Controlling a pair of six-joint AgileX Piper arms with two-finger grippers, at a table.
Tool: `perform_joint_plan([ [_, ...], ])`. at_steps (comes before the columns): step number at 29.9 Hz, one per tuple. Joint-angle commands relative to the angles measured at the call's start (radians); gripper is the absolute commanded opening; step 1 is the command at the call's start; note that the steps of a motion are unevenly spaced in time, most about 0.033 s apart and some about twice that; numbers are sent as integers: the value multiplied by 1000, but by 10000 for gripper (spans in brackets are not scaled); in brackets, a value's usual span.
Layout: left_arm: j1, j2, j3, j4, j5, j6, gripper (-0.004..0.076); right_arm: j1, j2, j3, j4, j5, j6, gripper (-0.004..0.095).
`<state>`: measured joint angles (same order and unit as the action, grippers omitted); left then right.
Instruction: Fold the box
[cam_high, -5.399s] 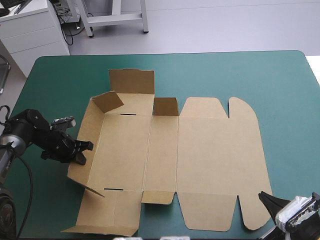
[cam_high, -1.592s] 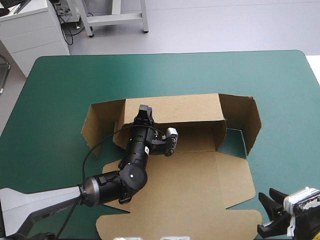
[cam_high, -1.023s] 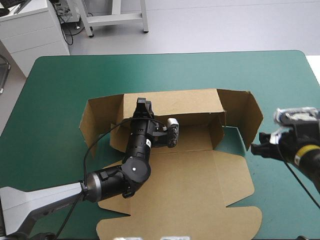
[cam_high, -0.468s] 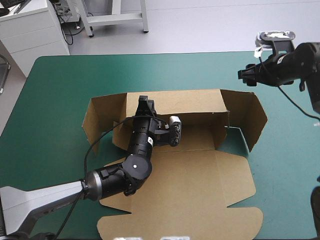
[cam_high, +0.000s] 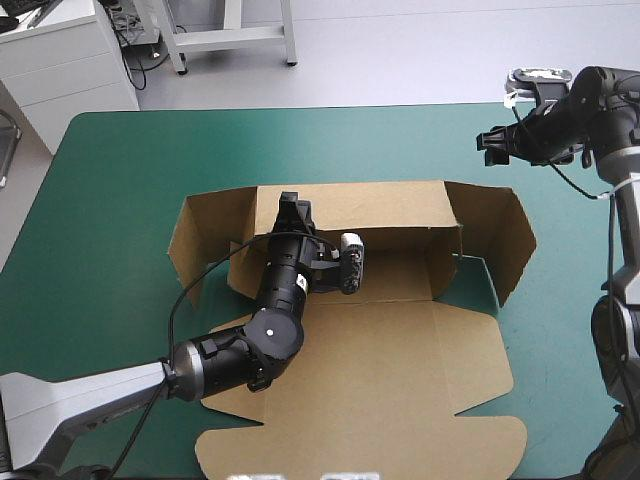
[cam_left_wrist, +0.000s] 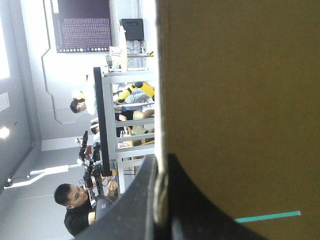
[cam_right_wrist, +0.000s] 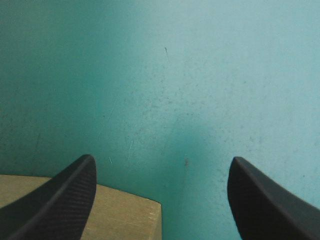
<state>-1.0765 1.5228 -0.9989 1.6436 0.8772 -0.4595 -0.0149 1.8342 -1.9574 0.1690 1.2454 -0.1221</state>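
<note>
- At mid-table on the teal-green cover (cam_high: 110, 190), the box (cam_high: 400, 370) lies long axis left to right, far wall raised, lid flat toward the near edge.
- Left gripper (cam_high: 291, 205): clamped on that wall's top edge.
- Right gripper (cam_high: 491, 146): fingers apart, over the far right corner.

No legible txt, labels, brands or nos.; box (cam_high: 400, 380) is plain brown board.

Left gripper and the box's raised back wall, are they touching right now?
Touching. The left wrist view shows the left gripper all but shut, with the edge of the box pinched between its two black fingers.
</note>
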Motion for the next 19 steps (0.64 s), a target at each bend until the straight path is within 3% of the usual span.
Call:
perform_joint_plan([
  [1, -3, -38, -34, 67, 42, -7, -32, -8, -53, -22, 1, 2, -46, 671],
  [7, -3, -38, -34, 67, 42, -7, -32, -8, -57, 80, -25, 2, -53, 671],
  [19, -3, -38, -34, 67, 42, -7, -32, -9, -150, 264, 61, 2, -130, 671],
])
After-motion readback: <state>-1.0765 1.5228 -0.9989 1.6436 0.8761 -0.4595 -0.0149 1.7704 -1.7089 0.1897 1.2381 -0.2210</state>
